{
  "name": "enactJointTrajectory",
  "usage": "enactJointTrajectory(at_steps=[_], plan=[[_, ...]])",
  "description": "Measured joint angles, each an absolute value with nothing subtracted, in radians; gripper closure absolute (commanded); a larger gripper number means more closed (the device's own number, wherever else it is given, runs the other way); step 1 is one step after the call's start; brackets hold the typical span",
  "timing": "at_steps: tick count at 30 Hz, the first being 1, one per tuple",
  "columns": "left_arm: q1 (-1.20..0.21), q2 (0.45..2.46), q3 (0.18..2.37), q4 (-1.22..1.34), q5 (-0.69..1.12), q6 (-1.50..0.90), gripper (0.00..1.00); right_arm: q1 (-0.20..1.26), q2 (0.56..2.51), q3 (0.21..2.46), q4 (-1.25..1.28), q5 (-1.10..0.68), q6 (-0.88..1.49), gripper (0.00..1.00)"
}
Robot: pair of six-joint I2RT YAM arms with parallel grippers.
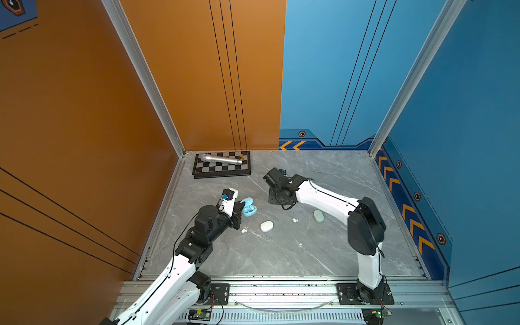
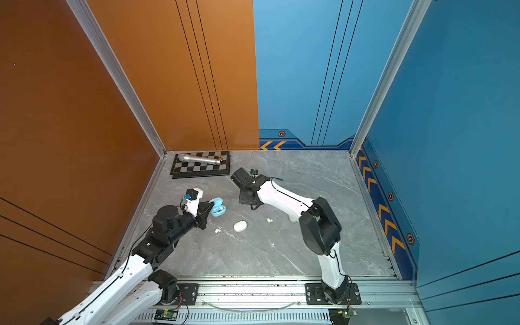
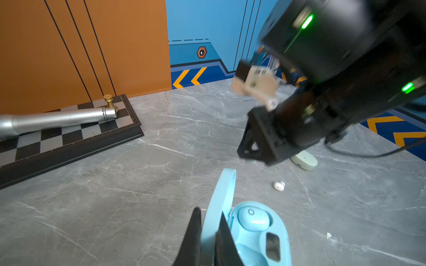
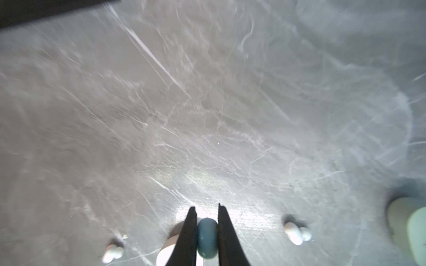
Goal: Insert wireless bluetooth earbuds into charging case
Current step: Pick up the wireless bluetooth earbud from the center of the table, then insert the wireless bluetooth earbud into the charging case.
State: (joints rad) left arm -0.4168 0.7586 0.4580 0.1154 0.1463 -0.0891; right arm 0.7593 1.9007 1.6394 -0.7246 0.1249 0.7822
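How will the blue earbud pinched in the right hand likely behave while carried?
The blue earbud looks smooth and rounded, so it may slip from the narrow pinch of the right hand. Being tiny, it is probably light. Dropped on the hard table, it would likely roll.

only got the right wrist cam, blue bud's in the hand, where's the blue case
observer: The blue case lies open, to the robot's left of the right hand.
operator: is it loose
observer: No, the left hand pinches its upright lid.
operator: any mate for my held bud in it
observer: Yes, one blue bud is seated inside.
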Motion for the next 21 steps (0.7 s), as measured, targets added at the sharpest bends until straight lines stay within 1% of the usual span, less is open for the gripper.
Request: enactJointTrajectory(at_steps=[4, 7, 10, 14, 21], plan=[[-0.421, 0.878, 0.470, 0.207, 0.176, -0.099, 1.00, 0.645, 1.744, 1.577, -0.677, -0.011, 0.735, 0.87], [-0.437, 0.969, 0.496, 0.271, 0.187, -0.096, 1.00, 0.582, 1.680, 1.522, -0.649, -0.125, 0.720, 0.86], [-0.460, 1.055, 0.534, 0.331, 0.193, -0.096, 1.00, 0.550, 1.632, 1.470, -0.628, -0.239, 0.716, 0.86], [-0.498, 1.158, 0.598, 0.401, 0.196, -0.096, 1.00, 0.543, 1.581, 1.448, -0.609, -0.339, 0.714, 0.86], [-0.560, 1.250, 0.679, 0.464, 0.195, -0.096, 1.00, 0.596, 1.524, 1.447, -0.575, -0.413, 0.714, 0.86]])
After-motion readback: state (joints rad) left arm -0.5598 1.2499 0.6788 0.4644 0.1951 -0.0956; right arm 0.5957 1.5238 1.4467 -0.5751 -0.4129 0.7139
